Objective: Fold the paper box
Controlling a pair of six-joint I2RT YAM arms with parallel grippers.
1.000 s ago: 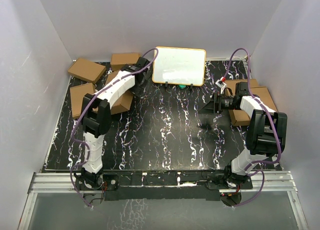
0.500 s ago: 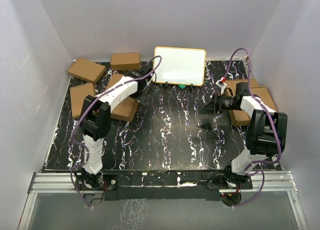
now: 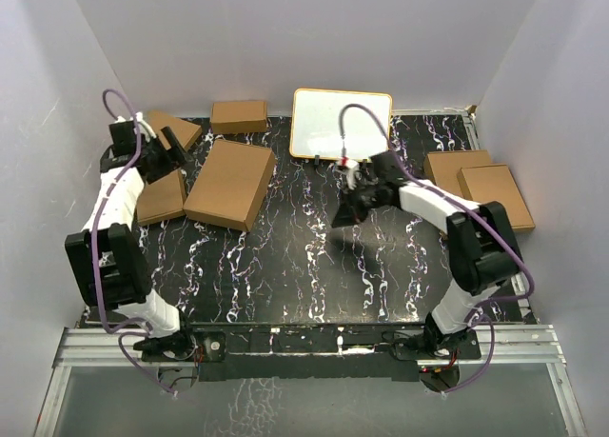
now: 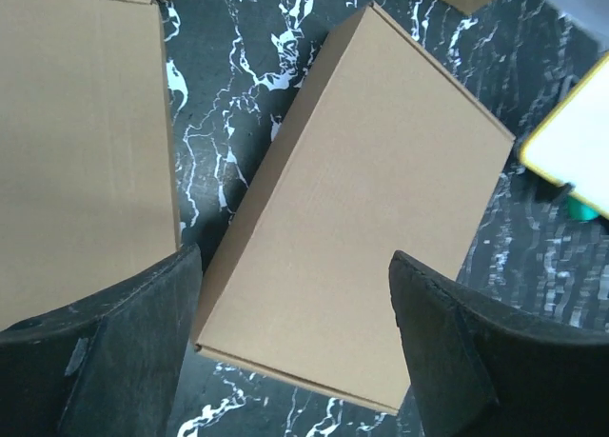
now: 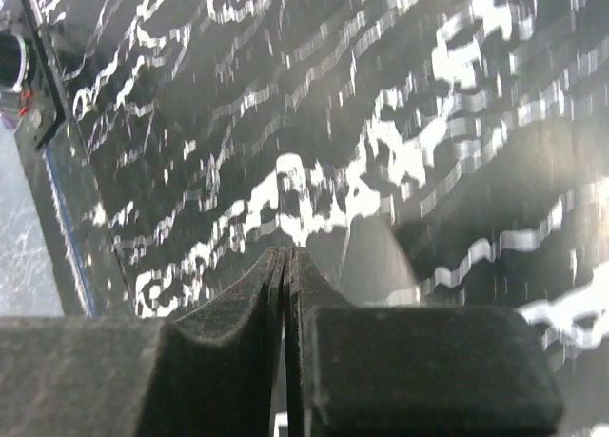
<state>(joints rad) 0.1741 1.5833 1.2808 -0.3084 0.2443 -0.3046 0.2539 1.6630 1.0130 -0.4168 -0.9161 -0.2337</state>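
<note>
The paper box (image 3: 230,183) lies folded as a flat brown rectangular mailer on the black marbled table, left of centre. In the left wrist view the paper box (image 4: 362,199) fills the middle, seen from above between my fingers. My left gripper (image 3: 174,149) hovers at the far left, beside the box and apart from it. That left gripper (image 4: 293,256) stands open with nothing in it. My right gripper (image 3: 343,216) reaches to the table's centre, right of the box. In its own view the right gripper (image 5: 287,252) is shut on nothing, above bare table.
Smaller brown boxes lie at the back left (image 3: 238,115), under the left gripper (image 3: 160,197) and at the right (image 3: 495,194). A white board with a tan frame (image 3: 341,125) leans at the back centre. White walls close in the table on three sides.
The left arm swung from over the paper box to the far left, uncovering it. The right arm moved from the right side to the centre and its gripper shut.
</note>
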